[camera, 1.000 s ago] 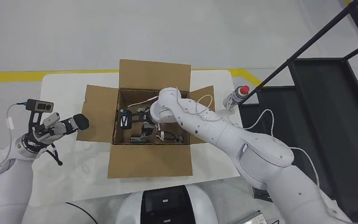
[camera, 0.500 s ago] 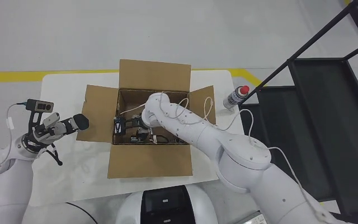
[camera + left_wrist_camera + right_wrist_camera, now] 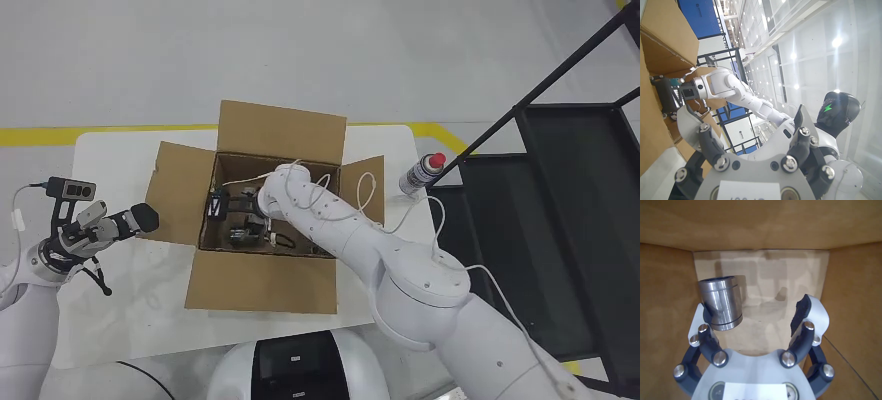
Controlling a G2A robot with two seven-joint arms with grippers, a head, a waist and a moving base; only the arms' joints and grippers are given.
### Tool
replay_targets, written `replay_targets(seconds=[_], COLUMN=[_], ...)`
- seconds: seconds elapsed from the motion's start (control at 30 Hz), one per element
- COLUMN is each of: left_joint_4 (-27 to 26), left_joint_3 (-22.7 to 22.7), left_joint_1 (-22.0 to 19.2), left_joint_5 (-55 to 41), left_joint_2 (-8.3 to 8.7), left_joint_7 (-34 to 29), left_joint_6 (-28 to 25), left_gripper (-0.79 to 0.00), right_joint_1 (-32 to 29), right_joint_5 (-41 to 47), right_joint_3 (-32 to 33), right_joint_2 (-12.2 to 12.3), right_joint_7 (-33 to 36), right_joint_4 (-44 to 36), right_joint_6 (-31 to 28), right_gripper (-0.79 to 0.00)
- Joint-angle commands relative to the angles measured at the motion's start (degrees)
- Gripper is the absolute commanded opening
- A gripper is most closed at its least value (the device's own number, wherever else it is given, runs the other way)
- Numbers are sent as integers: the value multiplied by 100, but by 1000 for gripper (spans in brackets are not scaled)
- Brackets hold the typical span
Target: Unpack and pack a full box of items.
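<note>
A short steel cylinder (image 3: 720, 303), polished and bright, has a thin dark groove round it near each end and a dark ring inside its rim. It sits tilted on the pale floor of the cardboard box (image 3: 761, 224), close to where the floor meets one brown side wall. The right gripper (image 3: 753, 311) is down inside the box with its jaws spread wide and closed on nothing. The cylinder is not between them in a grip: it lies at one side, against the black pad of one finger (image 3: 705, 313), whether touching or just in front of it I cannot tell. The other finger (image 3: 802, 309) is well apart from it across bare floor. From above, the box (image 3: 283, 128) stands in the middle of the white worktop (image 3: 120, 160) with all four flaps folded outward, and the right gripper (image 3: 225, 208) reaches into its left half. Some dark things lie near it on the box floor, too small to make out. Left of the box, beyond its left flap, the left gripper (image 3: 135, 220) hangs over the worktop's left edge. Its own wrist view shows the left gripper (image 3: 743, 115) with jaws apart and empty, facing the box (image 3: 664, 47). A spray can with a red cap (image 3: 420, 178) stands on the worktop to the right of the box.
</note>
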Motion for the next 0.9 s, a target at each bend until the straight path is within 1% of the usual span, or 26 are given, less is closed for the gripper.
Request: replay_targets(seconds=[0.0,0.2,0.43,0.6,0.63,0.67,0.7,0.73,0.87], left_joint_4=[0,0,0,0,0,0,0,0,0], left_joint_3=[0,0,0,0,0,0,0,0,0], left_joint_1=[0,0,0,0,0,0,0,0,0], left_joint_5=[0,0,0,0,0,0,0,0,0], left_joint_2=[0,0,0,0,0,0,0,0,0], left_joint_7=[0,0,0,0,0,0,0,0,0], left_joint_6=[0,0,0,0,0,0,0,0,0], left_gripper=[0,0,0,0,0,0,0,0,0], right_joint_1=[16,37,8,2,2,1,-2,-9,-29], right_joint_5=[-57,-304,-424,-412,-414,-414,-421,-426,-430], right_joint_3=[8,-23,-21,26,32,40,43,46,67], right_joint_2=[6,29,-28,-93,-106,-119,-132,-145,-197], right_joint_7=[-89,-308,-193,-212,-218,-228,-233,-231,-204], right_joint_4=[4,-100,-91,23,40,58,75,97,186], right_joint_6=[0,-444,-715,-782,-806,-826,-853,-877,-962], right_gripper=[0,0,0,0,-179,-434,-760,-785,-785])
